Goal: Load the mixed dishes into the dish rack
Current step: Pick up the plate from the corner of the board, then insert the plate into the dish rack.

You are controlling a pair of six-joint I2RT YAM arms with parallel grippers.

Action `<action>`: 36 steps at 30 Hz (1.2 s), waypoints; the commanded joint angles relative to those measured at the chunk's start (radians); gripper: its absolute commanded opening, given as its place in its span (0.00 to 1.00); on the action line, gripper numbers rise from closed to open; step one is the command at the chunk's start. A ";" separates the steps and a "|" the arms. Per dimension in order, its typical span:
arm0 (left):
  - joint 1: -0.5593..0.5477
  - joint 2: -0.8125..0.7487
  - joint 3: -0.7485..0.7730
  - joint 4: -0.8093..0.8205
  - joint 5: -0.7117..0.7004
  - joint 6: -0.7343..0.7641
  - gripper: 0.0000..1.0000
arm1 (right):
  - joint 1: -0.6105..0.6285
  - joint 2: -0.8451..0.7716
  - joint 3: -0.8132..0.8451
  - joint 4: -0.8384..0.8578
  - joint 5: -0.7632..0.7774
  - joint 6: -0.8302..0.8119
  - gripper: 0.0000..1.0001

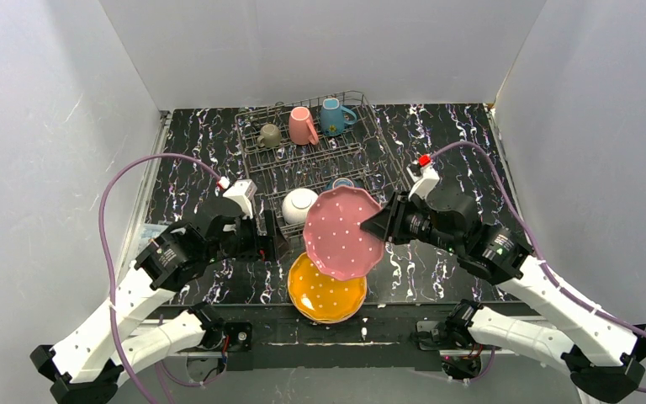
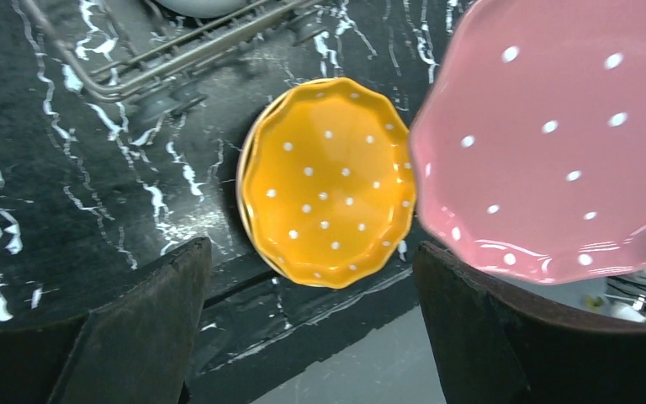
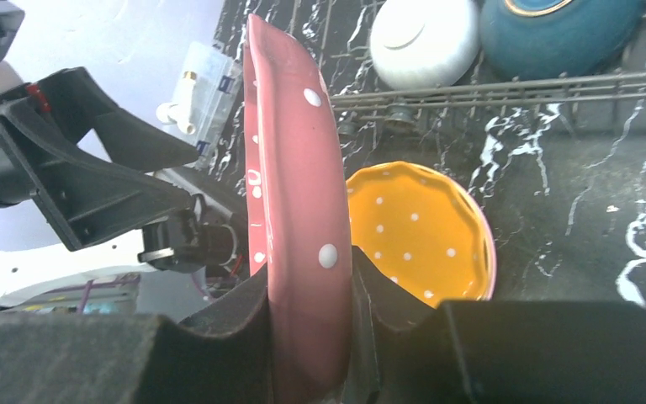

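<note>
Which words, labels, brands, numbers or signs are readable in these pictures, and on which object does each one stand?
No text can be read.
Pale packet at the table's left edge: blue print, too blurred to read.
Small marks on the arms' joint housings: too small to read.
Pink plate and orange plate: only white dots, no writing.

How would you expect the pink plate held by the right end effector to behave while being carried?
The pink plate looks like rigid glazed ceramic, so it should not flex but would probably chip or break if dropped. Its glossy surface may be slippery, and the right end effector pinches only its rim, so it might pivot in the grip.
</note>
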 commanded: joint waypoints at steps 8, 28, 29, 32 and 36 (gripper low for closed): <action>0.013 0.060 0.123 -0.133 -0.179 0.148 0.91 | 0.003 0.143 0.296 0.055 0.184 -0.141 0.01; 0.015 0.035 0.042 -0.062 -0.143 0.263 0.91 | -0.060 0.503 0.676 -0.004 0.396 -0.359 0.01; 0.016 0.028 0.030 -0.049 -0.133 0.263 0.91 | -0.073 0.523 0.694 -0.008 0.399 -0.370 0.01; 0.015 -0.003 -0.017 0.006 -0.100 0.267 0.91 | -0.114 0.596 0.764 -0.022 0.409 -0.412 0.01; 0.015 -0.019 -0.104 0.091 -0.094 0.301 0.91 | -0.229 0.736 0.907 -0.048 0.410 -0.501 0.01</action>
